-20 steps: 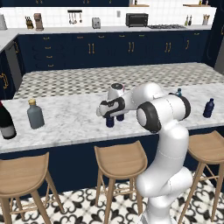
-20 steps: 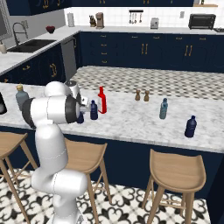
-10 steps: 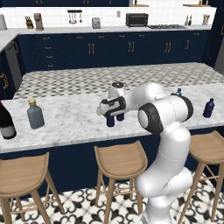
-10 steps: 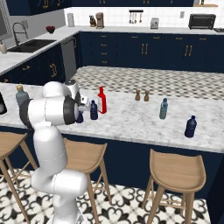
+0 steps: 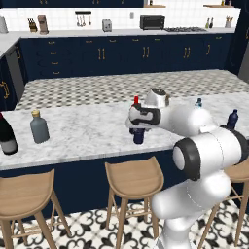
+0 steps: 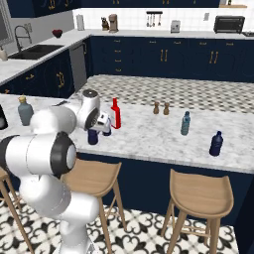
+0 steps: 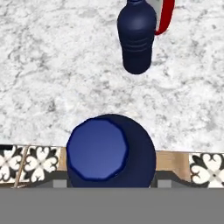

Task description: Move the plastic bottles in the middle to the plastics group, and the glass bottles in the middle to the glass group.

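Observation:
My gripper (image 5: 139, 128) (image 6: 94, 129) reaches down over a dark navy plastic bottle (image 5: 139, 137) (image 6: 93, 137) near the island's front edge and is shut on its neck. That bottle's blue cap and shoulders (image 7: 109, 151) sit at the bottom of the hand view, hiding my fingertips. A second navy plastic bottle (image 7: 137, 37) stands just beyond it, with the red glass bottle (image 6: 115, 114) (image 5: 136, 100) (image 7: 164, 17) behind. The plastics group, a pale teal bottle (image 6: 185, 123) (image 5: 198, 102) and a navy one (image 6: 216, 144) (image 5: 233, 119), is at the right. The glass group, a grey flask (image 5: 39, 127) (image 6: 25, 110) and a wine bottle (image 5: 6, 136), is at the left.
The marble island (image 5: 87, 126) has wooden stools (image 5: 131, 177) (image 6: 201, 191) along its front edge. Two small brown shakers (image 6: 161, 107) stand behind the middle bottles. Bare marble lies between the middle bottles and each group.
The jaws have drawn in around the near navy bottle. The arm and that bottle have moved; the other bottles have stayed where they were.

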### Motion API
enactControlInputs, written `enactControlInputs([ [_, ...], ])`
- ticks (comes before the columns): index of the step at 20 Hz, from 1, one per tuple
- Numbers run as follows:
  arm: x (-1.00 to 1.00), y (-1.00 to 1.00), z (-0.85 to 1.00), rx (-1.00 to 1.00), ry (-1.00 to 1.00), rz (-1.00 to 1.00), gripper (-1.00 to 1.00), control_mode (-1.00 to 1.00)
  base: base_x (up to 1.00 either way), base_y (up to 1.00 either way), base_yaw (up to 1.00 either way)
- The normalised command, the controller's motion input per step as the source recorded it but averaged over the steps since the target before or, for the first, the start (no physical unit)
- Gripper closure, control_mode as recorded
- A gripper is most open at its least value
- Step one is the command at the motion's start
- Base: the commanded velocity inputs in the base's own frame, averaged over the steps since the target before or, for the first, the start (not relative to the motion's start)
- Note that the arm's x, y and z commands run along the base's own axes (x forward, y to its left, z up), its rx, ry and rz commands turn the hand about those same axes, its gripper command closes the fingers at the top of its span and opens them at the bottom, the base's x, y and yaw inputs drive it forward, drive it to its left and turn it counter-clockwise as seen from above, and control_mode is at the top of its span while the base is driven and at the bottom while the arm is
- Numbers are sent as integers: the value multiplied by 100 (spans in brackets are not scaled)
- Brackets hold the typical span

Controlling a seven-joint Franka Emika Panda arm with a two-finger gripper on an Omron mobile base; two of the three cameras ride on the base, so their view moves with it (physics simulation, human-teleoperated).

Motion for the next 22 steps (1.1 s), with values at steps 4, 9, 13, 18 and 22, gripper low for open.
enactControlInputs([
  [4, -71, -83, 0, 1, -2, -10, 100, -100, 0, 0, 0],
  [9, -17, -89, 0, 0, -1, -9, 100, -100, 0, 0, 0],
  [13, 14, -100, 14, -4, 1, -10, 100, -100, 0, 0, 0],
  [18, 20, -86, 48, -1, 9, -5, 100, -100, 0, 0, 0],
  [22, 19, -71, 41, 0, 11, -4, 100, -100, 0, 0, 0],
])
